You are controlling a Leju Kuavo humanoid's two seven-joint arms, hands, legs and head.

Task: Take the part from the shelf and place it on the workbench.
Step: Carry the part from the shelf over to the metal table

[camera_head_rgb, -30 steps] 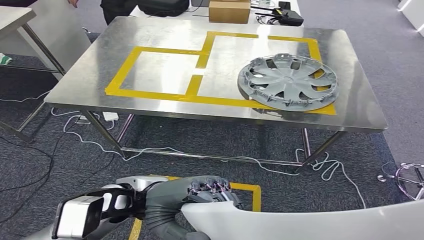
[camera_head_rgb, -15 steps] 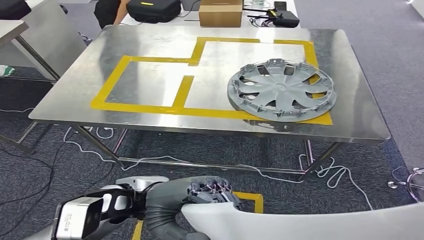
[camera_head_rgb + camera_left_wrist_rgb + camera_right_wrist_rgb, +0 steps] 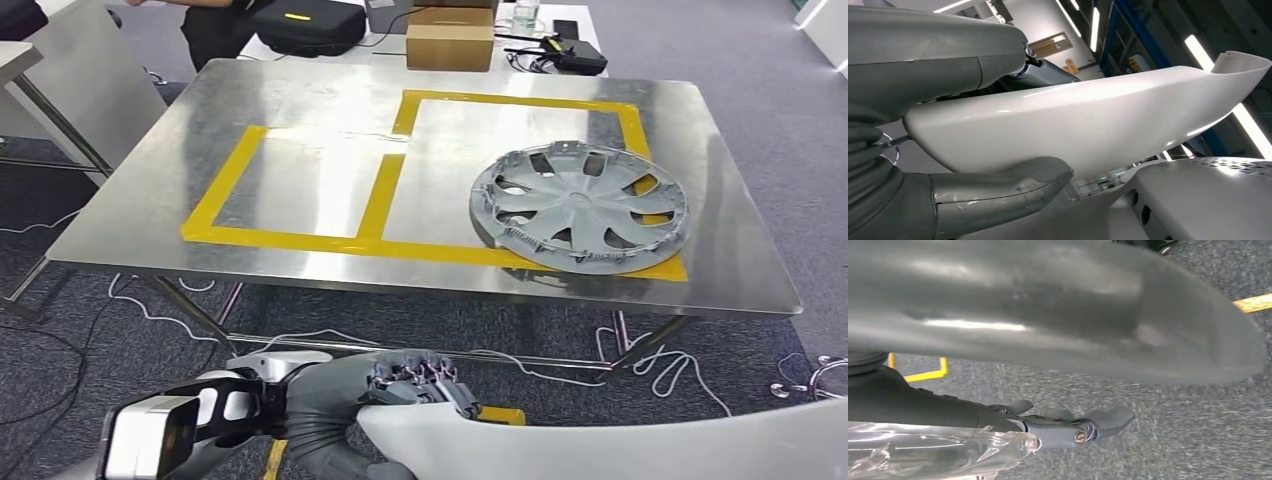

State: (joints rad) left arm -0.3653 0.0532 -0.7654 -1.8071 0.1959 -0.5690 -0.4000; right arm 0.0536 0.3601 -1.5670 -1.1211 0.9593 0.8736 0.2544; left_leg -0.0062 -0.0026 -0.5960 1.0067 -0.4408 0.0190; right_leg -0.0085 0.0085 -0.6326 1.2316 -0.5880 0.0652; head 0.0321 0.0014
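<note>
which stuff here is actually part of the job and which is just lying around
Part of the job:
- white part, held by the left hand
- workbench with yellow tape squares

Just lying about:
- grey wheel cover on the workbench
- cardboard box and black case on the table behind
- white cables on the floor

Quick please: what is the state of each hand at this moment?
Left hand: holds the white part, thumb and fingers on opposite sides of it.
Right hand: fingers extended; it grips nothing.
</note>
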